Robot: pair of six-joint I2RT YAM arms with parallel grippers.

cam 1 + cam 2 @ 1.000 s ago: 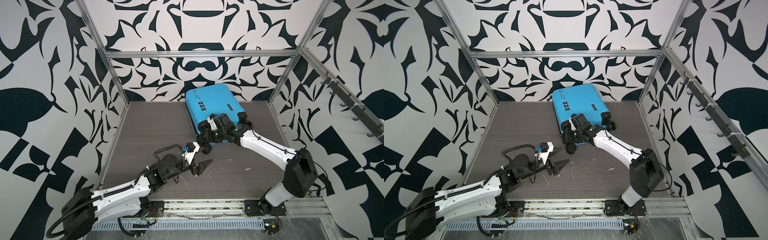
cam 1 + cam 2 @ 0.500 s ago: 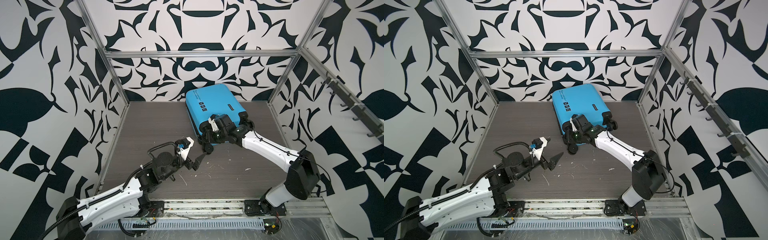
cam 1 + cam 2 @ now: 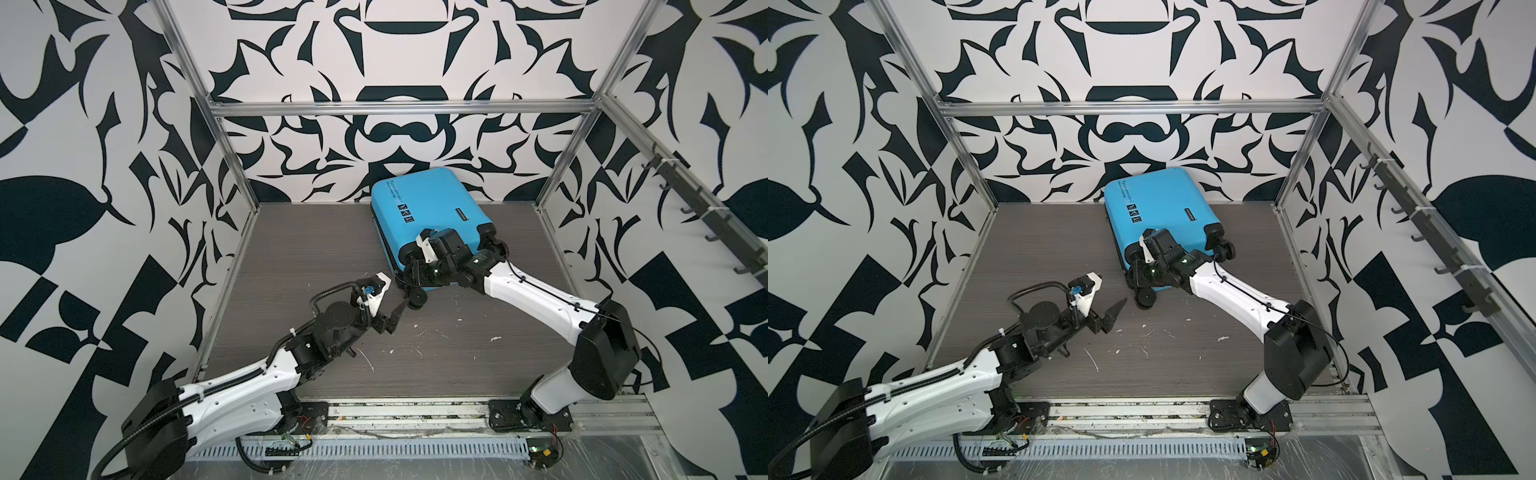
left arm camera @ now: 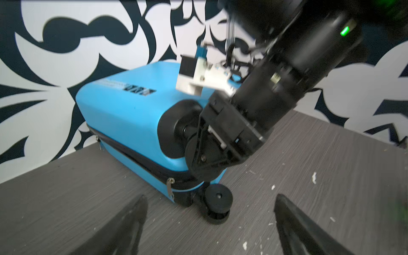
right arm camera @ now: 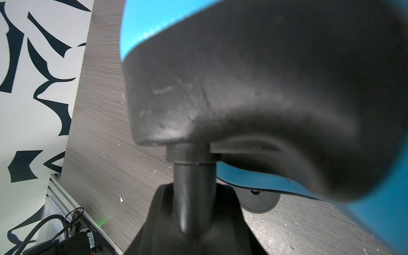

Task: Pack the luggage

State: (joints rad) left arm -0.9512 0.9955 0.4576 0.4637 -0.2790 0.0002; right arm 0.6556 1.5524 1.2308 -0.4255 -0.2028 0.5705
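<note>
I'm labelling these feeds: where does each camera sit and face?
Both top views: high at the front, looking down and back; left arm, right arm, luggage.
Left wrist: low over the table, facing the right end effector on a wheel; own left end effector open.
Right wrist: tight against that wheel's housing; own parts unclear.
Shared: luggage everywhere.

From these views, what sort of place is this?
Likely a lab test cell: patterned walls on an aluminium frame, left arm and right arm on a rail, suitcase on the table.
</note>
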